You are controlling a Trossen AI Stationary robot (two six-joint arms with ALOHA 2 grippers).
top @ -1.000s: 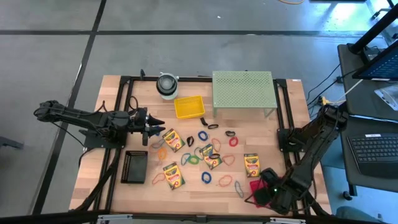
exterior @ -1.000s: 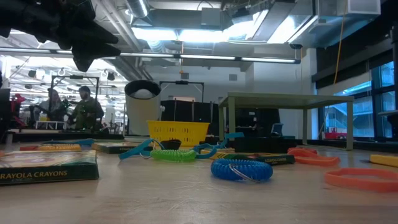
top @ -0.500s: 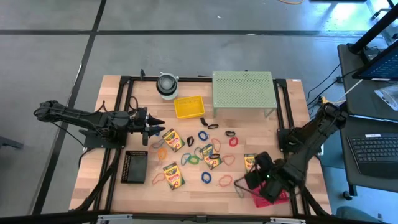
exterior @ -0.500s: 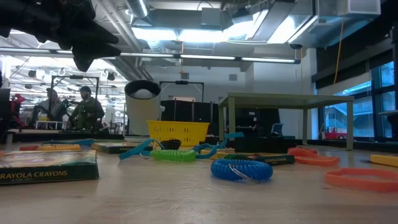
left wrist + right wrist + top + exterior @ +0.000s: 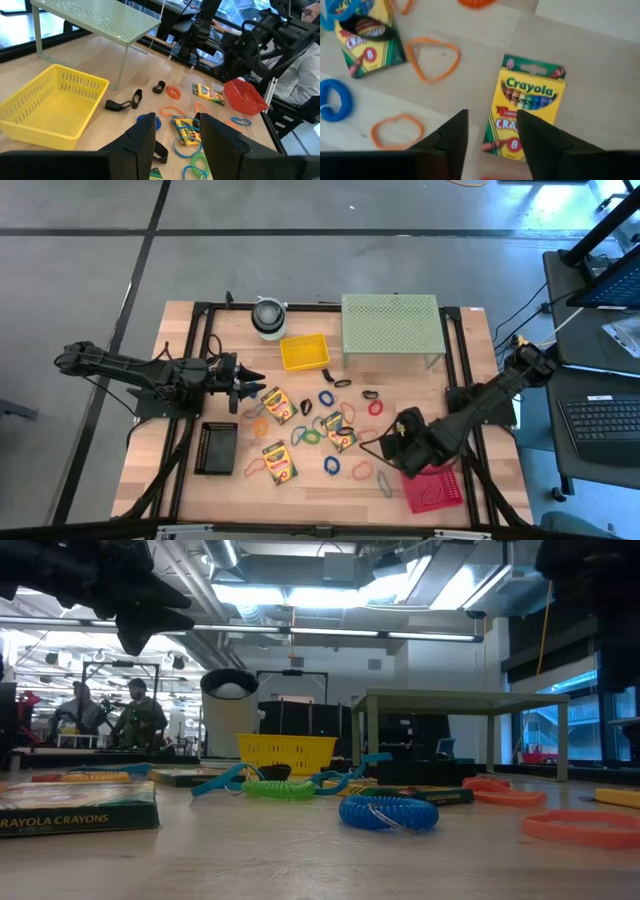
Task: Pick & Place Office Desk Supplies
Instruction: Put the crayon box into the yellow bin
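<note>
Left arm stretched in from the table's left edge, left gripper [image 5: 252, 387] hovering level, fingers parted. Right arm reaches in from the right edge, elbow bent, right gripper [image 5: 392, 438] tipped down (looking nearly straight down), fingers [image 5: 451, 137] apart, nothing between them.

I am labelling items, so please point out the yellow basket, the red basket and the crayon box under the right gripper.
yellow basket [image 5: 305, 351]: high view, its floor.
red basket [image 5: 437, 489]: high view, its floor.
crayon box [image 5: 529, 111]: right wrist view, its printed front.
</note>
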